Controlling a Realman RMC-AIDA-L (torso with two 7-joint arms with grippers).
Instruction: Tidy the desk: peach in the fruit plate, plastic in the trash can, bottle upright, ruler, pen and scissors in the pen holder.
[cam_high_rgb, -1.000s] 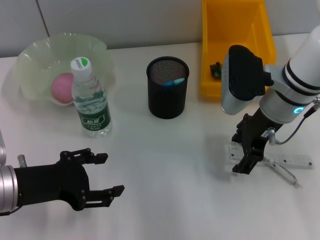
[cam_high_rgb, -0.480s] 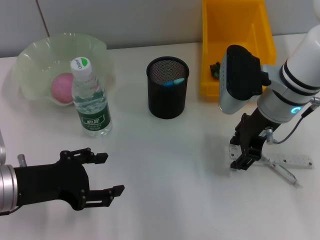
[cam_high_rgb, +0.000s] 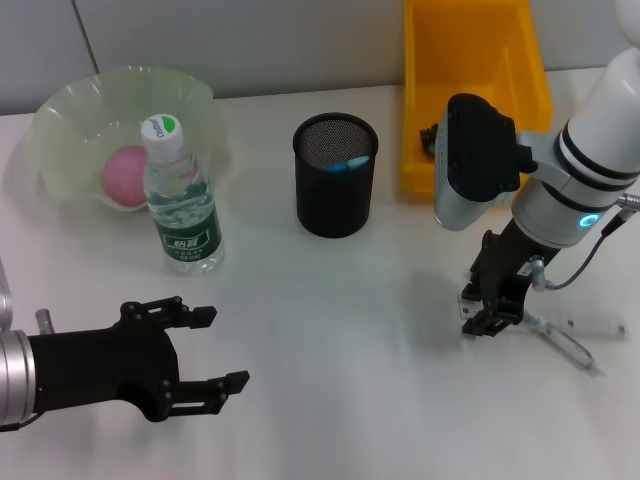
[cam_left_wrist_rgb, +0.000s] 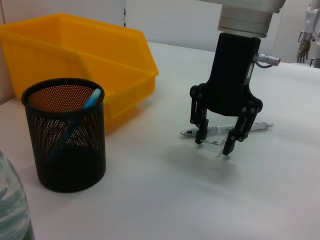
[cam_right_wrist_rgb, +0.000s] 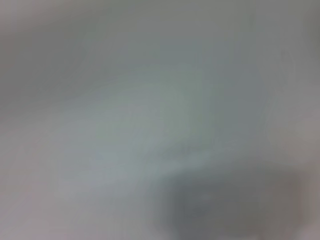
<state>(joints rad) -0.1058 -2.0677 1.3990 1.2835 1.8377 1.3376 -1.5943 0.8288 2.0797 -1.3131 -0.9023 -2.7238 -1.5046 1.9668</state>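
Observation:
My right gripper (cam_high_rgb: 487, 322) (cam_left_wrist_rgb: 216, 145) hangs low over the table with its fingers apart, straddling the near end of the clear ruler (cam_high_rgb: 600, 326) (cam_left_wrist_rgb: 216, 135). A pen (cam_high_rgb: 562, 343) (cam_left_wrist_rgb: 260, 126) lies slantwise under the ruler. The black mesh pen holder (cam_high_rgb: 336, 190) (cam_left_wrist_rgb: 65, 150) has a blue item (cam_high_rgb: 348, 164) (cam_left_wrist_rgb: 90, 100) in it. The peach (cam_high_rgb: 125, 177) rests in the green fruit plate (cam_high_rgb: 70, 110). The bottle (cam_high_rgb: 180, 205) stands upright in front of the plate. The yellow trash can (cam_high_rgb: 470, 60) (cam_left_wrist_rgb: 75, 55) holds a dark scrap (cam_high_rgb: 431, 137). My left gripper (cam_high_rgb: 215, 348) is open at the front left. I see no scissors.
The trash can stands at the back right, close behind my right arm. The pen holder stands mid-table between both arms. The right wrist view shows only a grey blur.
My right gripper has begun to close over the ruler's end, and the ruler now looks fainter. The left arm has not moved.

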